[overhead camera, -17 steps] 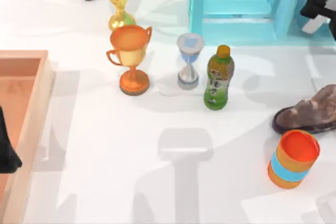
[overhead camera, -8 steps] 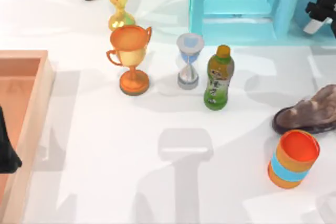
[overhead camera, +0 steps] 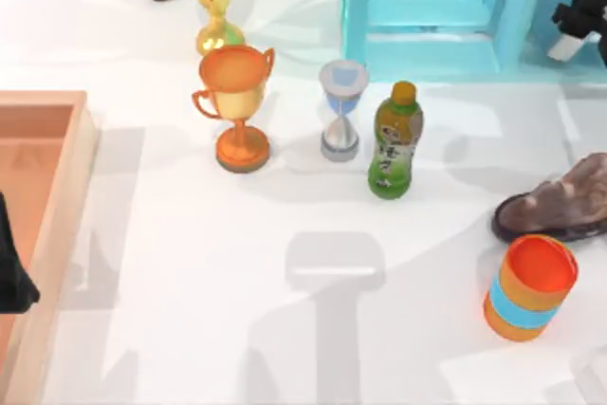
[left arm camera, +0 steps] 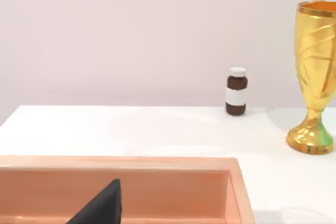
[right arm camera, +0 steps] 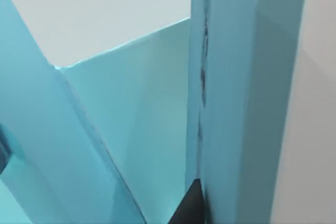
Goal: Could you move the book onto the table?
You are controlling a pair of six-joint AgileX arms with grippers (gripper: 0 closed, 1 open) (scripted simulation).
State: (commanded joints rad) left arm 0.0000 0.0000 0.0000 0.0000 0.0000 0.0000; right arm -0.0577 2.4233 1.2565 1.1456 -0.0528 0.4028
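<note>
The right claw (overhead camera: 580,21) sits up at two o'clock on the counter (overhead camera: 285,234), pressed in against the cyan shelf unit (overhead camera: 427,7). From its wrist view there are shelf walls at close range and a dark fingertip (right arm camera: 190,205) at the edge, so I cannot tell whether the fingers are apart or together.

The book is not something I can pick out here. Going by the task, it likely sits inside the shelf, but the slanted teal panel (right arm camera: 63,145) could be shelf or cover.

This looks like the reach-in step. Next it calls for getting the fingers squarely around the book's edge, then drawing it out clear of the shelf post.

The left arm (overhead camera: 11,267) is parked at nine o'clock over the wooden tray (overhead camera: 66,187), its fingers unreadable too.
</note>
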